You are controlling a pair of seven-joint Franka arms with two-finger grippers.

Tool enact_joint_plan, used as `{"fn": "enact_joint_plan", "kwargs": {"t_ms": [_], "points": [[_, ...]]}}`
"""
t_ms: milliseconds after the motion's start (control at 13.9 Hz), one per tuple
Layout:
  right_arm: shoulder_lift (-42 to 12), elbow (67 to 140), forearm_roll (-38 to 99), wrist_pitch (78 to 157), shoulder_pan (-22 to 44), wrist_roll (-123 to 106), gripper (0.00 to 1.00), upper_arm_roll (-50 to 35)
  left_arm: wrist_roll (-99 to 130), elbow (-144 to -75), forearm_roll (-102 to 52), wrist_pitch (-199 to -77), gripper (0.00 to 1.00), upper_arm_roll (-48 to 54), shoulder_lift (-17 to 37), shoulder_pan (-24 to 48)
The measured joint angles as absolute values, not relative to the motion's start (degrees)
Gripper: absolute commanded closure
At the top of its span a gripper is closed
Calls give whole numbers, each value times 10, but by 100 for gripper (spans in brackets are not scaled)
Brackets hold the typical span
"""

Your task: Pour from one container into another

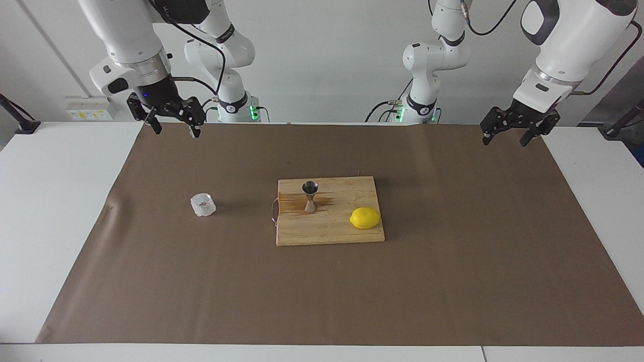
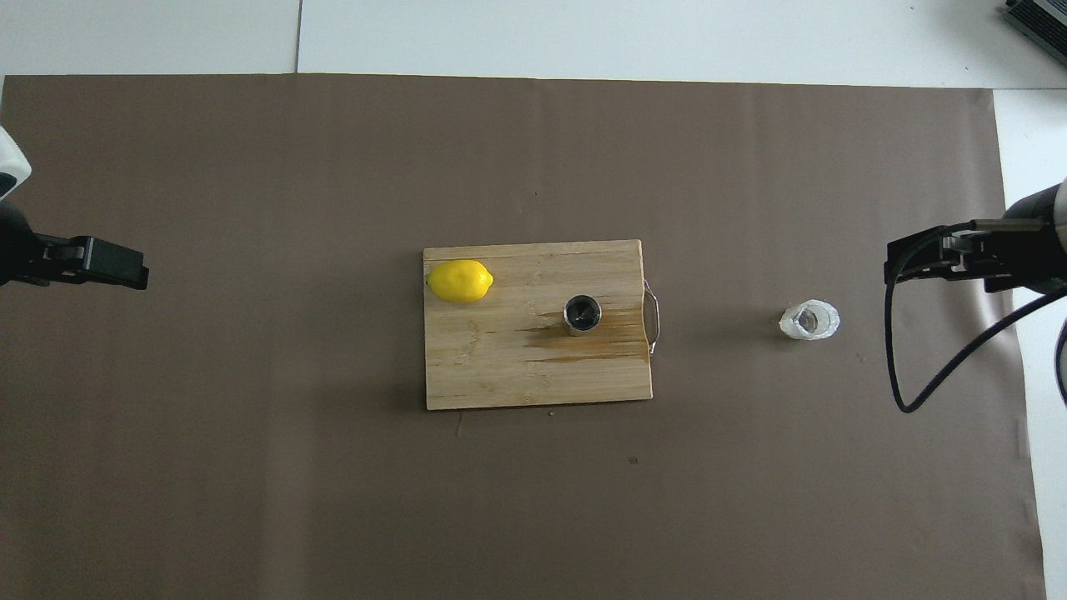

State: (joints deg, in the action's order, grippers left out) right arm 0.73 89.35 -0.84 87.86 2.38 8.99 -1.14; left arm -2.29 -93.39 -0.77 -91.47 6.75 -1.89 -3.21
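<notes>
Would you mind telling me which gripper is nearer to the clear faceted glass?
Right. The right gripper hangs raised at the glass's end of the table; the left gripper waits at the other end, past the cutting board.

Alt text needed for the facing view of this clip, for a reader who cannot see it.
A steel jigger stands upright on a wooden cutting board at mid-table beside a lemon; a clear faceted glass sits on the brown mat toward the right arm's end. Both arms wait, raised: the right claw and left claw hold nothing.
</notes>
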Motion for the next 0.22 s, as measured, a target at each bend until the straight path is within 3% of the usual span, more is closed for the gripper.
{"fn": "enact_joint_plan", "kwargs": {"t_ms": [216], "points": [[9,902,-8,878,24,73,0,-9,-23,-934,-8,-915,0,68,-19,-32]]}}
